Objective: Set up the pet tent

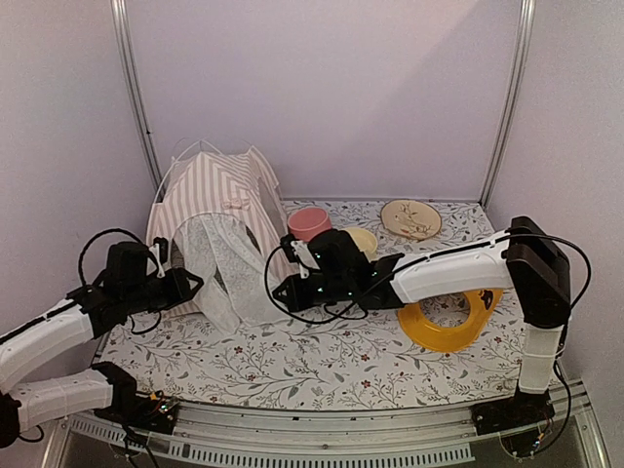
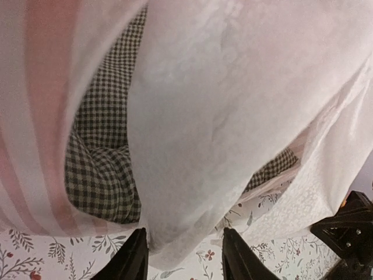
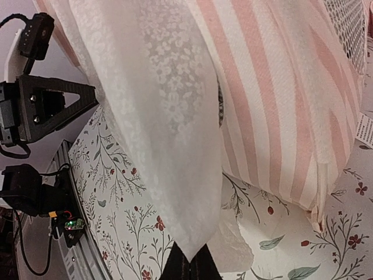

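The pet tent [image 1: 219,190], pink-and-white striped, stands at the back left with thin white poles over its top. Its white sheer door flap [image 1: 229,268] hangs in front. My right gripper [image 1: 280,292] is shut on the flap's pointed lower tip [image 3: 187,248], with the striped wall [image 3: 274,116] just beyond. My left gripper [image 1: 192,285] is open at the tent's left front. In its wrist view the flap's hem [image 2: 180,221] droops between the spread fingers [image 2: 133,256] without being pinched. A black-and-white checked cushion [image 2: 99,175] shows inside the tent.
A pink bowl [image 1: 309,222], a pale yellow dish [image 1: 362,240] and a round woven plate [image 1: 410,218] sit behind my right arm. A yellow ring [image 1: 448,320] lies at the right. Floral cloth [image 1: 322,361] covers the table; metal frame posts [image 1: 132,88] rise at the back.
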`<state>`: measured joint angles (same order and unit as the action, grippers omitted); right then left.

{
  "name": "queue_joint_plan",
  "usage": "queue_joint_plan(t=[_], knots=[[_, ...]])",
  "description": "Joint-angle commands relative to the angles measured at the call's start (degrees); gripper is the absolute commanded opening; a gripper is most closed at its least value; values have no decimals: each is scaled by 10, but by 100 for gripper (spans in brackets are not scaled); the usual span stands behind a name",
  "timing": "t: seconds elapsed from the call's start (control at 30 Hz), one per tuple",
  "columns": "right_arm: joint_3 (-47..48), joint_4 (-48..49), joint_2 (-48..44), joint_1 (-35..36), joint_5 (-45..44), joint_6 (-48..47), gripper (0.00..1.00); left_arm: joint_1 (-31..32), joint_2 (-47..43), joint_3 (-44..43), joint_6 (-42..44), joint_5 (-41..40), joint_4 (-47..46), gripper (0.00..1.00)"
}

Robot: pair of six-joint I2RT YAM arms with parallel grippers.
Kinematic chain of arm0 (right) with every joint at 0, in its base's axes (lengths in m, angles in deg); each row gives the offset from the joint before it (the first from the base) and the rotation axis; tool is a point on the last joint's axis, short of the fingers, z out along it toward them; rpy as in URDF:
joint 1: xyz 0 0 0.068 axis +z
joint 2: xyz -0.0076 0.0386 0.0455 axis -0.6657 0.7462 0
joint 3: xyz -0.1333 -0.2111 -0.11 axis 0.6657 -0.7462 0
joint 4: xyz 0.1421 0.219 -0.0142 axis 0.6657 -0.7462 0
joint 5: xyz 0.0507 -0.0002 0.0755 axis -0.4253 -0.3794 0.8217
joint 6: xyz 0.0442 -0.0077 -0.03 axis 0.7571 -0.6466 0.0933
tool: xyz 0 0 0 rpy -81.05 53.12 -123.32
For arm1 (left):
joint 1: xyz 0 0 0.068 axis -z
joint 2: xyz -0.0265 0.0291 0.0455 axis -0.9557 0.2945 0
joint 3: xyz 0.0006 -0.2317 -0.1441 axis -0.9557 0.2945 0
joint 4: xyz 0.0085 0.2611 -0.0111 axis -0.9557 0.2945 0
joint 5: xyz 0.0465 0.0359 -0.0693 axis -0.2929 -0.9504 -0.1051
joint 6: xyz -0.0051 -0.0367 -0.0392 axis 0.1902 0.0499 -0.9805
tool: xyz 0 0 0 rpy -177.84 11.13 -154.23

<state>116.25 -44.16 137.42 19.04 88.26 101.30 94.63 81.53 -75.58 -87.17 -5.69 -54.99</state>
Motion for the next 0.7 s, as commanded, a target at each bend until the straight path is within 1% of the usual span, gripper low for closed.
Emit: queue_joint_plan(t=[0.0, 0.07, 0.1, 0.2, 0.27, 0.33, 0.37, 0.43, 0.5, 0.53, 0.67], knots=[[9, -34, -29, 8, 5, -2, 0, 8, -44, 34, -15, 5, 19, 46], [8, -40, -31, 12, 4, -1, 0, 13, -58, 48, -20, 8, 21, 55], [6, -43, -32, 13, 3, -1, 0, 16, -62, 55, -25, 11, 16, 57], [0, -45, -35, 19, 0, 3, 0, 30, -52, 69, -30, 13, -3, 57], [-5, -44, -37, 21, -1, 8, 0, 38, -41, 73, -29, 14, -22, 54], [-6, -45, -37, 23, 0, 12, 0, 45, -25, 71, -30, 11, -35, 47], [-6, -45, -37, 24, -1, 14, 0, 47, -16, 68, -31, 9, -36, 40], [-6, -44, -37, 25, -4, 14, 0, 54, -1, 55, -28, 4, -26, 23], [-5, -45, -35, 25, -9, 14, 0, 64, -2, 33, -24, -3, 2, 2], [-3, -46, -34, 25, -12, 12, 0, 74, -9, 17, -22, -11, 20, 0], [5, -49, -27, 25, -21, 4, 0, 118, -48, -57, -31, -46, 129, 0]])
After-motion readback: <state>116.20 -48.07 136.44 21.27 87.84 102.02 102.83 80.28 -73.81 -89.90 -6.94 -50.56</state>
